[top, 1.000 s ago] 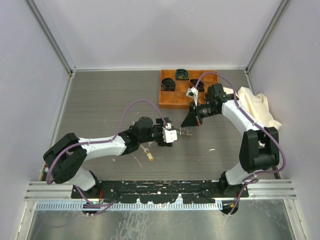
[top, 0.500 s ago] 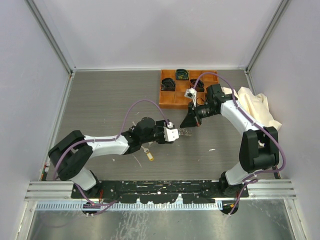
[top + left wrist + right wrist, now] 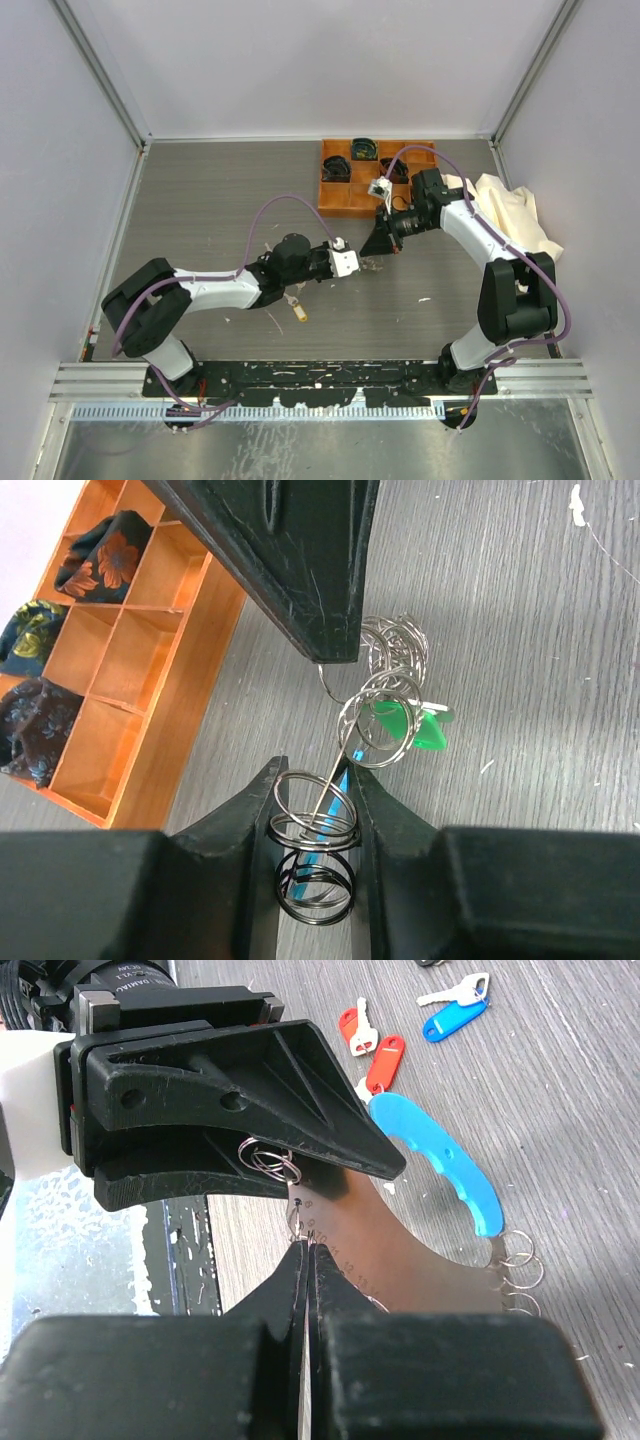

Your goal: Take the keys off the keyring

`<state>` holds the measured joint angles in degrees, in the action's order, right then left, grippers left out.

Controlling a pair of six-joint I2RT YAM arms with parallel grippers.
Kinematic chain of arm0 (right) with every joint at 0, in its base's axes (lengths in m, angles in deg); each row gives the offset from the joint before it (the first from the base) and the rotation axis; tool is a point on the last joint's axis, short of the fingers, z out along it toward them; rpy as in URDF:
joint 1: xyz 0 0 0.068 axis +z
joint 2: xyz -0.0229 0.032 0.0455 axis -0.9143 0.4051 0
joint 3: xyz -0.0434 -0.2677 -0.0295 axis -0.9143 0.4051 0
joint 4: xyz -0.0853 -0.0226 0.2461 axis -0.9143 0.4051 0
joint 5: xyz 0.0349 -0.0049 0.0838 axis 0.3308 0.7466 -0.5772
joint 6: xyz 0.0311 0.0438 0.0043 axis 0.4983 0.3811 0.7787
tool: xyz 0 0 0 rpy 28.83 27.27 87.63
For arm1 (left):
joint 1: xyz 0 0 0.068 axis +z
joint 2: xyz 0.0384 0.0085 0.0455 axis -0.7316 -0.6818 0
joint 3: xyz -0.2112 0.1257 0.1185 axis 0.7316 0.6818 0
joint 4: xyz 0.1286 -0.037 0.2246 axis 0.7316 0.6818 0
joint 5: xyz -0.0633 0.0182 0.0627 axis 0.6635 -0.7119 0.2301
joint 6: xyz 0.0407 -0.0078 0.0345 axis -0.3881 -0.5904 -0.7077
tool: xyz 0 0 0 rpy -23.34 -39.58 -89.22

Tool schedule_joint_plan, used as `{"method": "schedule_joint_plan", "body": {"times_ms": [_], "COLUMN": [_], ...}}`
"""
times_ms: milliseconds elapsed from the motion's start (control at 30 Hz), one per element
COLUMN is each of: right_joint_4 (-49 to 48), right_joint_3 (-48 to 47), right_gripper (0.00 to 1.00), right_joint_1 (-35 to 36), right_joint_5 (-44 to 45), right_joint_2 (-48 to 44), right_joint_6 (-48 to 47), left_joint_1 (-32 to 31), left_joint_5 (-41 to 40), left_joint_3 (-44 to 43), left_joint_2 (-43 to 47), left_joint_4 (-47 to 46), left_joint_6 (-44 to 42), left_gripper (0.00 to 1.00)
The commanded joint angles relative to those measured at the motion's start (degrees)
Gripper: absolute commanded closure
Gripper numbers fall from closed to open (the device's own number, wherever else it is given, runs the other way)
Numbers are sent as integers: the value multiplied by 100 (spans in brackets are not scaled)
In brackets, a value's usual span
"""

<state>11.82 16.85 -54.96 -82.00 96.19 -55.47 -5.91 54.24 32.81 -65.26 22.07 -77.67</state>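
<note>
The keyring hangs between my two grippers: a thin numbered metal plate with a light-blue curved plastic segment and several small silver rings. My left gripper is shut on a small coiled ring of it. A silver key with a green tag hangs from the rings. My right gripper is shut on a thin silver ring, just in front of the left fingers. In the top view the left gripper and the right gripper nearly touch. Loose red-tagged keys and a blue-tagged key lie on the table.
An orange compartment tray with dark items stands at the back, close behind the right gripper; it also shows in the left wrist view. A cream cloth lies at the right. A yellow-tagged key lies below the left forearm.
My left gripper has moved slightly to the right, closer to the right gripper. The right arm has hardly moved.
</note>
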Motion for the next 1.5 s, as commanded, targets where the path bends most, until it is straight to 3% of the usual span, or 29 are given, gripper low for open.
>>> {"method": "schedule_joint_plan", "body": {"times_ms": [0,100,233,367,500,567,700,833,933,1033,1200,1467], "right_joint_4": [-41,-105,-247,-492,-623,-631,-913,-859,-895,-1533,-3446,-5293], "right_joint_3": [-96,-108,-117,46,296,488,1118,1916,2189,2408,2694,3106], "right_gripper": [99,96,66,44,38,37,26,17,16,18,24,27], "right_joint_1": [32,-29,-292,-744,-885,-879,-731,-648,-637,-542,-250,-82], "right_joint_5": [-113,-74,-19,-48,-72,-191,-325,-388,-398,-315,540,1220], "right_joint_2": [-19,-75,-280,-711,-1151,-1404,-2086,-2478,-2459,-2544,-2583,-2710], "right_joint_6": [51,139,279,379,174,-182,-1108,-3105,-3833,-3310,-1057,663], "left_joint_1": [-25,-25,-16,-16,-10,-1,40,109,170,194,194,195], "left_joint_5": [66,17,-104,-365,-532,-725,-954,-1088,-1151,-1211,-1522,-1643], "left_joint_3": [-28,-31,-123,-258,-369,-489,-757,-980,-1211,-1536,-2084,-2318], "left_joint_2": [53,128,273,363,348,369,450,540,606,670,733,878], "left_joint_4": [-737,-664,-375,-75,112,326,789,1223,1695,2179,2916,3074], "left_joint_6": [364,600,1337,2200,2928,3367,4002,4290,4457,4660,5127,5968], "left_gripper": [100,100,100,100,100,100,100,100,100,100,100,100]}}
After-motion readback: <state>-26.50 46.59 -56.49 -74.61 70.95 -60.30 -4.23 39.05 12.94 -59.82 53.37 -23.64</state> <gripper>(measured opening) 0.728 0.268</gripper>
